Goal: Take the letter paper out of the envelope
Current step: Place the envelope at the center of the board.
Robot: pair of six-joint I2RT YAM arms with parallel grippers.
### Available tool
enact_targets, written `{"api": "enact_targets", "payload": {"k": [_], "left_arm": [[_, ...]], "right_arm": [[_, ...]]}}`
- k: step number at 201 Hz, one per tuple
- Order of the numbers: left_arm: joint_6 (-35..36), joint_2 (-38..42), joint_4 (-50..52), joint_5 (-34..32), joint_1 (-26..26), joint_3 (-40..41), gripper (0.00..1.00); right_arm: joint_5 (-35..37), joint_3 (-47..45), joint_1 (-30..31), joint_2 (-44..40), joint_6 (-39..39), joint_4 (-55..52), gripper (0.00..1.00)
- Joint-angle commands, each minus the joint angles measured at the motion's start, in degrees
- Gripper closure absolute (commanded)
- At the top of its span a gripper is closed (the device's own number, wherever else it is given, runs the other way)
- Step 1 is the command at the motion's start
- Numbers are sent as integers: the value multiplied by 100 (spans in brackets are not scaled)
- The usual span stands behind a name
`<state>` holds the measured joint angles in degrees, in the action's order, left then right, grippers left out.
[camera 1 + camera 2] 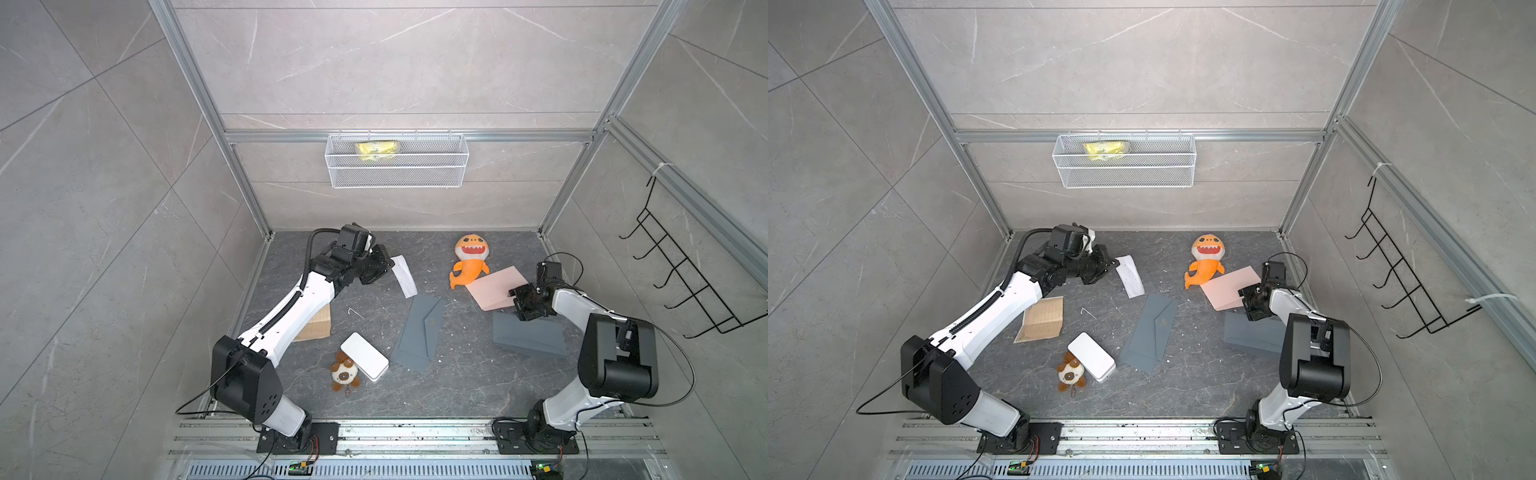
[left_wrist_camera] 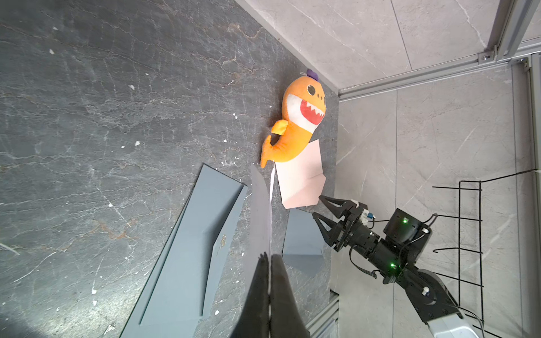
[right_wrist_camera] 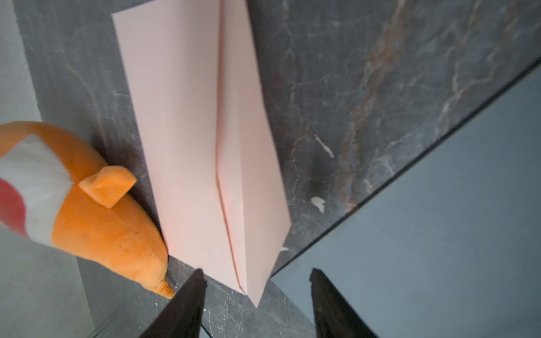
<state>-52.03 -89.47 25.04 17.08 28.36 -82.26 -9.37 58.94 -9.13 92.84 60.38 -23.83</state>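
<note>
The white letter paper (image 1: 404, 274) (image 1: 1130, 274) hangs off the floor at the back left, out of any envelope, with my left gripper (image 1: 390, 262) (image 1: 1114, 262) shut on one end. In the left wrist view it shows edge-on as a grey sheet (image 2: 260, 210) rising from the closed gripper (image 2: 269, 256). The pink envelope (image 1: 494, 286) (image 1: 1225, 286) (image 2: 298, 178) (image 3: 187, 131) lies flat at the back right with its flap raised. My right gripper (image 1: 515, 305) (image 1: 1245, 303) (image 2: 317, 206) (image 3: 257, 272) is open at its near end, the flap's tip between the fingers, untouched.
An orange shark plush (image 1: 469, 259) touches the pink envelope's far side. Two grey envelopes (image 1: 419, 332) (image 1: 528, 334) lie mid-floor and under my right wrist. A white box (image 1: 365, 356), dog plush (image 1: 345, 372) and brown paper (image 1: 318, 326) sit front left. A wire basket (image 1: 397, 160) hangs on the back wall.
</note>
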Motion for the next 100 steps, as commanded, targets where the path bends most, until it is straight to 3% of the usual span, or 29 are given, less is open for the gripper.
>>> {"api": "enact_targets", "payload": {"k": [1, 34, 52, 65, 76, 88, 92, 100], "left_arm": [[120, -121, 106, 360, 5, -475, 100], [219, -422, 311, 832, -82, -1032, 100], [22, -550, 129, 1314, -226, -1225, 100], [-84, -643, 46, 1640, -324, -1403, 100], [-180, -747, 25, 1875, -403, -1587, 100], [-374, -845, -116, 2194, -492, -1715, 100], [-458, -876, -184, 2284, -519, -1738, 100], [-649, -926, -361, 2464, -571, -1752, 100]], "right_arm": [[521, 435, 204, -321, -162, -831, 40], [1048, 1359, 769, -662, -548, -1521, 39], [827, 1951, 1148, -747, -904, -1503, 36], [185, 2235, 1428, -779, -1136, -1206, 33], [-779, 2221, 1550, -803, -1190, -592, 31], [-1872, 2015, 1634, -836, -950, 261, 29], [-2210, 1900, 1646, -849, -808, 535, 22], [-2687, 1681, 1672, -900, -476, 1002, 21]]}}
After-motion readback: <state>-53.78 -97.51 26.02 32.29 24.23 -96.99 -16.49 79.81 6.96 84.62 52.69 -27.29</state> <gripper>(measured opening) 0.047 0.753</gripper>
